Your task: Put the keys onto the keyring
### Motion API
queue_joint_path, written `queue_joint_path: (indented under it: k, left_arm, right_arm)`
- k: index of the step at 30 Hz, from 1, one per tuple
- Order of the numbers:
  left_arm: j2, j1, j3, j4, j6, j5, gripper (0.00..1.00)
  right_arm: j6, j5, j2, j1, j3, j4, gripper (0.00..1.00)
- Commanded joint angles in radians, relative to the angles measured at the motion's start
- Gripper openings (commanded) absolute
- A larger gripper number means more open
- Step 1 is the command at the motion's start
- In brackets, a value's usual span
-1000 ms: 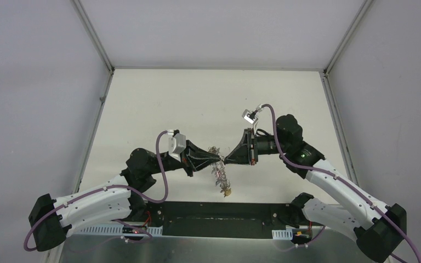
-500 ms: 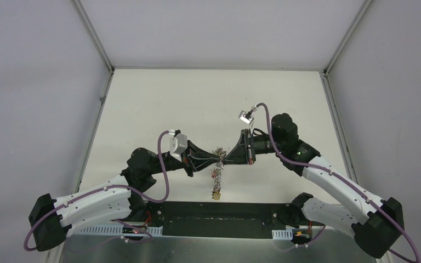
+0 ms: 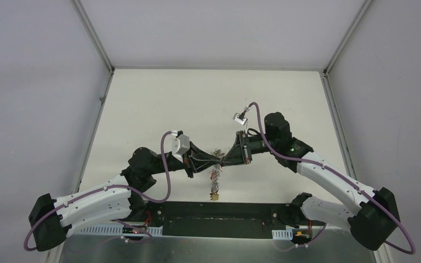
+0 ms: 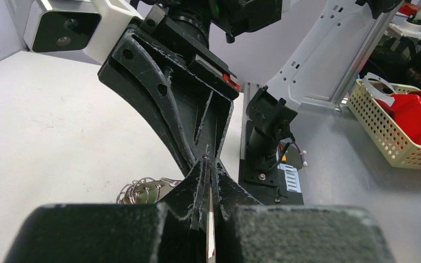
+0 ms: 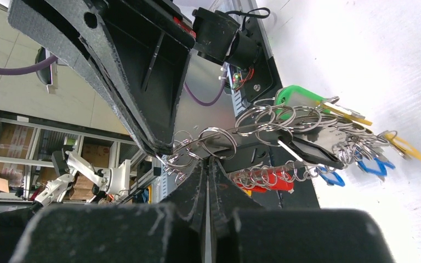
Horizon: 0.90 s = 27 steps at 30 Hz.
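My left gripper (image 3: 218,159) and right gripper (image 3: 224,159) meet tip to tip above the table's near middle, both shut. The keyring (image 3: 215,179) hangs below them as a bunch of small rings, keys and tags. In the right wrist view the keyring (image 5: 263,131) runs across my right gripper (image 5: 208,160), with the left gripper's tip on its left end. It carries green, yellow and blue tags, a red tag (image 5: 263,181) and a black key head (image 5: 312,151). In the left wrist view my left gripper (image 4: 209,162) is shut on a thin metal edge, with some rings (image 4: 142,189) at its left.
The white table (image 3: 159,104) is walled on three sides. A black base plate (image 3: 219,216) lies along the near edge between the arm mounts. In the left wrist view a cream basket (image 4: 400,134) with red items stands beyond the table.
The right arm has pushed leftward and its gripper has turned slightly. The hanging bunch has swung from slanting right to hanging straight down.
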Motion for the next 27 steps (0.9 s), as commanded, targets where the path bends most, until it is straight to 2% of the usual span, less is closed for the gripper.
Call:
queue_joint_path:
  k: [1,4,11,17,20,27]
  left_arm:
    - [-0.018,0.007,0.031,0.130,0.007,0.023,0.00]
    - [-0.023,0.008,0.029,0.127,0.007,0.027,0.00]
    - [-0.029,0.008,0.039,0.074,0.016,0.066,0.00]
    - [-0.048,0.008,0.052,-0.012,0.040,0.081,0.00]
    - [-0.055,0.008,0.055,-0.038,0.047,0.074,0.00]
    - [-0.064,0.008,0.065,-0.088,0.073,0.014,0.00]
  right_arm:
    - [-0.002,0.003,0.010,0.008,0.044,0.036,0.00]
    - [-0.001,0.006,0.014,0.008,0.048,0.061,0.00]
    - [-0.023,-0.017,0.029,0.008,0.047,0.088,0.20]
    - [-0.050,-0.006,0.016,0.008,0.036,0.077,0.27]
    - [-0.077,0.024,-0.008,0.007,0.035,0.047,0.31]
    - [-0.176,0.162,-0.080,-0.007,0.061,-0.138,0.43]
